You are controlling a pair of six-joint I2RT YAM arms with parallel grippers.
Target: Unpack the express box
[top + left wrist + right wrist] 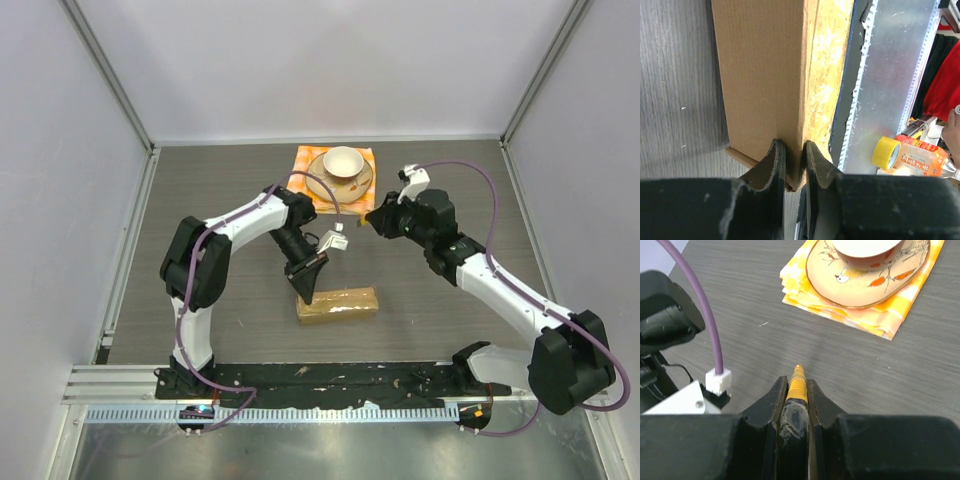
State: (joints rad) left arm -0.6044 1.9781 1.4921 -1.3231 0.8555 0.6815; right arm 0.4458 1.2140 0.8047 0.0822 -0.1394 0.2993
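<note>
Left gripper (792,150) closed on a cardboard edge of the express box (340,303), at the box's left end; the box lay near the table's front centre. Right gripper (796,385) clamped a slim yellow-tipped tool (798,374), discernible in its wrist view and the top view, near the saucer (360,188) on the checkered cloth (305,160).
</note>
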